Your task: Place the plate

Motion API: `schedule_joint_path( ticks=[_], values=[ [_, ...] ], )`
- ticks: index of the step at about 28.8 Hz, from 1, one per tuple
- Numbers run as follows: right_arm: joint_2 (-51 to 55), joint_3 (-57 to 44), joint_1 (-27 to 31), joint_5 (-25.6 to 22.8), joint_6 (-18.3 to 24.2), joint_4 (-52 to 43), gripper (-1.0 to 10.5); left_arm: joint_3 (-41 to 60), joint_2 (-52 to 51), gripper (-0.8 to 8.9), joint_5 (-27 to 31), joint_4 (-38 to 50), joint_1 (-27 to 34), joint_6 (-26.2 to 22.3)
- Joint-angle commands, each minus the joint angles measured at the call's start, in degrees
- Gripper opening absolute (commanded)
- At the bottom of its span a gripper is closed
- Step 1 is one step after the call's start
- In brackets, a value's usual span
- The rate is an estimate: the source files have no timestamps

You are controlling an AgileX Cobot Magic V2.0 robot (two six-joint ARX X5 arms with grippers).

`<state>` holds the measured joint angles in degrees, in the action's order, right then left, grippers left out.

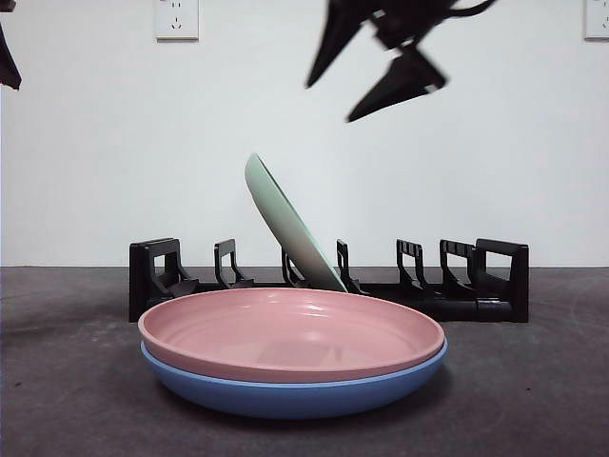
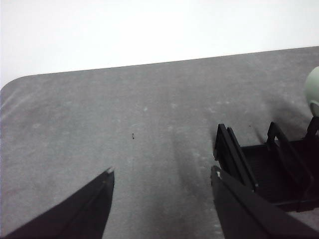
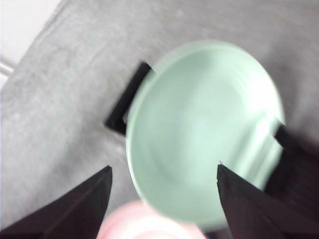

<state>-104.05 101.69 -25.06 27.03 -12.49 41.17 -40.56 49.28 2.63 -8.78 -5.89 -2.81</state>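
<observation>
A pale green plate (image 1: 288, 225) stands tilted in the black dish rack (image 1: 495, 276), leaning left; it fills the right wrist view as the green plate (image 3: 204, 129). Nothing grips it. My right gripper (image 1: 366, 81) hangs open above and to the right of it, its jaws apart with nothing between them; in its own view the right gripper (image 3: 164, 172) looks down on the plate. In front of the rack a pink plate (image 1: 290, 333) lies stacked on a blue plate (image 1: 285, 392). My left gripper (image 2: 162, 172) is open over bare table near the rack's end (image 2: 234, 154).
The grey table (image 1: 67, 381) runs to a white wall behind. Empty rack slots stand on both sides of the green plate. A dark arm tip (image 1: 8, 62) shows at the upper left edge of the front view.
</observation>
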Motion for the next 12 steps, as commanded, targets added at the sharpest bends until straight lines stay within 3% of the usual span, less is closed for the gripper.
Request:
schedule_joint_path(
  ticks=[1, 6, 12],
  values=[
    [-5.9, 6.6, -1.5, 0.7, -1.9, 1.2, 2.9, -0.7, -0.1, 3.09, -0.2, -0.6, -0.1, 5.7],
    [-12.6, 12.9, -3.1, 3.0, -3.7, 2.4, 2.9, -0.7, -0.1, 3.09, -0.2, -4.6, -0.1, 9.8],
    [-16.0, 14.1, -4.3, 3.0, -4.1, 2.4, 2.9, -0.7, -0.1, 3.09, -0.2, -5.6, -0.1, 9.8]
  ],
)
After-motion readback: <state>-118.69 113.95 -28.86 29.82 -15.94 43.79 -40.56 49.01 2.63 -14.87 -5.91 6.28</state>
